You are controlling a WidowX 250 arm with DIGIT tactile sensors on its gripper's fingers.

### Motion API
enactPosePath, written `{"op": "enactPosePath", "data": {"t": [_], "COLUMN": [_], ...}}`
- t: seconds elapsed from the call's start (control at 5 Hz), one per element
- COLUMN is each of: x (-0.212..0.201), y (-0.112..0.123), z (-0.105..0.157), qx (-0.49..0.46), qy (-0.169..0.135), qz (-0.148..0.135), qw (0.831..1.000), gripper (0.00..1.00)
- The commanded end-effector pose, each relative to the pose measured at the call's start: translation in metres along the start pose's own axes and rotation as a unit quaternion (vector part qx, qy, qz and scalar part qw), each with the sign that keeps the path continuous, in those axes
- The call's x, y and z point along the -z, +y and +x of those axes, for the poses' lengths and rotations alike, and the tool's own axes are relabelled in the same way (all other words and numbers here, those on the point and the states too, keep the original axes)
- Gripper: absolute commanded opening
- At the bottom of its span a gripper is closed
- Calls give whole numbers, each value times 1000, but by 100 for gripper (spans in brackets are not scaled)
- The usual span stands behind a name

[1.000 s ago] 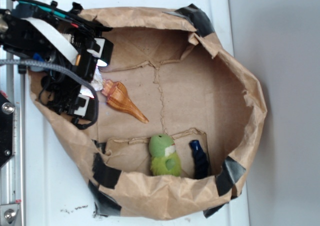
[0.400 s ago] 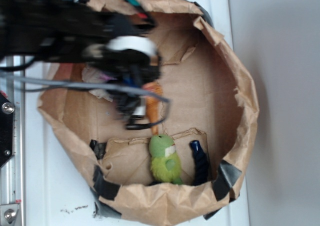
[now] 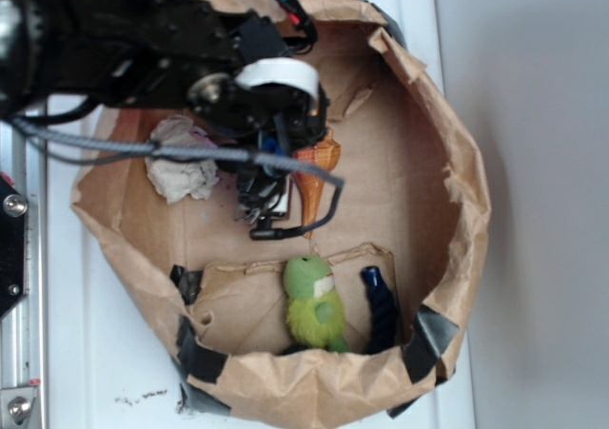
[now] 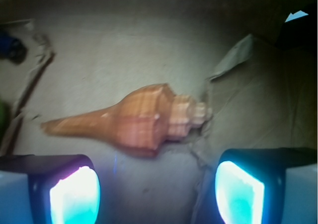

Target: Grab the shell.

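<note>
The orange-tan shell [image 4: 139,119] lies on the brown paper floor of the bag. In the wrist view its wide ribbed end is at the right and its long point at the left. My gripper [image 4: 156,194] is open, and its two glowing pads [image 4: 74,194] stand apart just short of the shell with nothing between them. From the exterior view, the gripper [image 3: 279,193] hangs over the middle of the bag. The arm hides part of the shell [image 3: 319,167], which shows at the gripper's right side with its point toward the green plush.
A crumpled white paper ball [image 3: 181,167] lies at the left inside the bag. A fuzzy green plush [image 3: 314,301] and a dark blue object [image 3: 381,305] sit at the near wall. The crumpled bag rim [image 3: 466,191] rings everything.
My arm swung from the bag's left edge to over its middle. The shell now lies further right with its point turned toward the plush. The paper ball came into view.
</note>
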State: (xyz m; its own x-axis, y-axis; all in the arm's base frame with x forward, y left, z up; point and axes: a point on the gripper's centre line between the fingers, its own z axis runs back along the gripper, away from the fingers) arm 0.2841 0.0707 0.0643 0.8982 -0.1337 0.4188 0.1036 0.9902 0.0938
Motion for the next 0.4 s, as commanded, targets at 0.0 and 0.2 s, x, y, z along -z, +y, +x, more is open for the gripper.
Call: {"op": "enactPosePath", "data": {"t": [0.0,0.2], "x": [-15,-21], "y": [7,8], "z": [-3,-3], "qx": [24,16], "qy": [-37,-41], "qz": [14,14], "qw": [999,999], "gripper": [100,100]}}
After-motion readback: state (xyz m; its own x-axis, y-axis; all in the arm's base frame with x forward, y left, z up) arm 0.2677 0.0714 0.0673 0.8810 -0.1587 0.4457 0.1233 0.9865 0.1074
